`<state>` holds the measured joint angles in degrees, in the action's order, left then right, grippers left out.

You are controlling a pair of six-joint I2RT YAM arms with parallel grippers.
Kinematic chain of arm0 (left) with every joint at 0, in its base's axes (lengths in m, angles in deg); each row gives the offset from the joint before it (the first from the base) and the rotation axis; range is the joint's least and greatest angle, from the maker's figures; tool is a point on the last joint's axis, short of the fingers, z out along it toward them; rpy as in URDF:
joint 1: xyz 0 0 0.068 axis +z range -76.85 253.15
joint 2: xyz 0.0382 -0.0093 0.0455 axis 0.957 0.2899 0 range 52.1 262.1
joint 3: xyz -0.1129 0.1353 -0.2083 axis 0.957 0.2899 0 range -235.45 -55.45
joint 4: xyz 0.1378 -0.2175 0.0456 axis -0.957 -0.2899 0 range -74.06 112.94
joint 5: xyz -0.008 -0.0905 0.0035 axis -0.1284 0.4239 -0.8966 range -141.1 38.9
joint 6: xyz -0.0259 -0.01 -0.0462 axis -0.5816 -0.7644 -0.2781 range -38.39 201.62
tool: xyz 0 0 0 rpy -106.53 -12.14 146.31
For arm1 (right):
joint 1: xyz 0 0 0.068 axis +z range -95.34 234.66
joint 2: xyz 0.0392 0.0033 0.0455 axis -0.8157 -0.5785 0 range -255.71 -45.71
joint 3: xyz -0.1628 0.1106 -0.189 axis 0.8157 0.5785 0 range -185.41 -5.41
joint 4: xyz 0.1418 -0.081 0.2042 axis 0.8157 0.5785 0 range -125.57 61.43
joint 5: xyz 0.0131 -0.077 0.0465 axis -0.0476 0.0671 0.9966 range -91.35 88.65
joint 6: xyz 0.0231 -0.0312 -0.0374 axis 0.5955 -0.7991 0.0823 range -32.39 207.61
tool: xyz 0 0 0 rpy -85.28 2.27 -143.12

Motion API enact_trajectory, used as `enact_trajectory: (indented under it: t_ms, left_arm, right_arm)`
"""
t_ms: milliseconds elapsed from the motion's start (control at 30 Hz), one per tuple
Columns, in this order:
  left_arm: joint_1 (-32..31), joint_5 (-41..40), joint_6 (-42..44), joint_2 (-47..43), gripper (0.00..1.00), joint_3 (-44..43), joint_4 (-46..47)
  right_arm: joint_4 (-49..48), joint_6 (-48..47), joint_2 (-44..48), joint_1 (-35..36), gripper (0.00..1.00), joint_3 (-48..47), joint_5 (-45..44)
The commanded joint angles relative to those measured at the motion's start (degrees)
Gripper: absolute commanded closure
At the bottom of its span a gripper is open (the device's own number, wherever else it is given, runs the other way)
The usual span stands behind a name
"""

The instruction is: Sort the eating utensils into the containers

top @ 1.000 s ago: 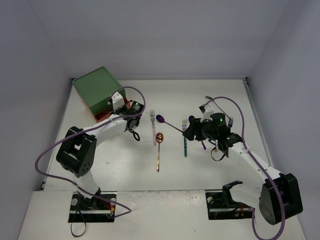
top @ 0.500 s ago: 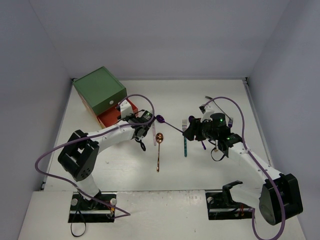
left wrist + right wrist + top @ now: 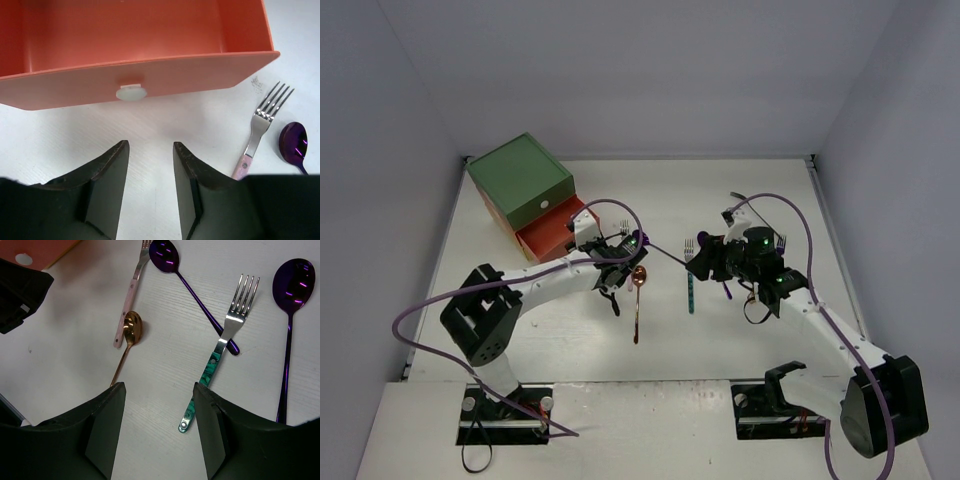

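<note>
Done: by my reading nothing is sorted. The orange drawer (image 3: pixel 150 30) of the chest (image 3: pixel 520 178) stands pulled out, and what shows of its inside is bare (only part of it is in view).
Other drawers: the green one looks shut; the lowest I cannot make out.
Left to do: every utensil I can see lies loose on the desk (image 3: pixel 720 340), so the whole sort seems ahead.
Pink fork (image 3: pixel 257 132): just right of the drawer's front corner, tines pointing away from the arms.
Purple spoon (image 3: pixel 170 255): beside the pink fork, its handle crossing under the neck of the teal fork (image 3: pixel 225 335).
Copper spoon (image 3: pixel 131 330): bowl near the pink fork's handle end, apart from it.
Second purple spoon (image 3: pixel 295 280): off to the right, clear of the rest.
Left hand (image 3: pixel 150 170): fingers apart and holding nothing, just in front of the drawer's white knob (image 3: pixel 131 92).
Right hand (image 3: pixel 159 410): fingers apart, empty, over the gap between copper spoon and teal fork.
Step in hand: probably choosing a first piece (more may be hidden under the arms).
Desk surface: white, matte, faintly grained, with a small dark speck (image 3: pixel 256 83) by the pink fork's tines.
Room: plain pale grey walls (image 3: pixel 640 70) close the desk in on three sides.
</note>
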<state>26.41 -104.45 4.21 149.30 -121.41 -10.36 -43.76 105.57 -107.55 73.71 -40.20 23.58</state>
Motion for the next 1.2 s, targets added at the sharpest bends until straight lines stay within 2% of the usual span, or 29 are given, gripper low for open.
enact_trajectory:
  t_ms: [0,200,400,500,533,667,833,967,1167]
  left_arm:
    - [-2.1,-2.0,0.7,-4.2,0.60,-4.2,-1.2]
    - [-6.2,-2.4,17.9,-6.8,0.55,-10.3,-0.9]
    - [-3.3,5.1,42.5,-11.4,0.54,-16.1,-0.8]
    - [2.1,19.6,50.4,-13.7,0.51,-17.6,-0.8]
    - [5.6,26.2,53.4,-14.3,0.48,-17.8,-0.8]
    - [12.6,35.6,64.0,-14.2,0.43,-18.4,-1.1]
    - [17.9,46.4,70.9,-10.8,0.39,-20.3,-2.5]
    - [19.3,50.1,74.0,-7.8,0.39,-21.2,-2.8]
    - [20.8,51.1,75.0,-3.0,0.39,-22.4,-4.1]
  right_arm:
    - [-3.0,0.5,2.0,-0.4,0.46,-0.4,0.8]
    - [0.2,0.0,4.2,-0.5,0.46,-2.0,-0.2]
    - [4.3,-1.4,6.2,-1.3,0.46,-3.7,-1.3]
    - [5.9,-1.6,7.0,-1.4,0.46,-3.6,-1.4]
    - [6.4,-1.6,7.1,-1.5,0.46,-3.6,-1.5]
    - [7.1,-0.5,8.0,-1.4,0.46,-2.7,-1.3]
    - [8.0,0.5,9.8,-1.4,0.46,-1.4,-1.3]
    - [8.0,0.4,9.9,-1.5,0.46,-1.4,-1.5]
    - [10.0,-0.7,8.5,-1.4,0.46,-2.3,-2.2]
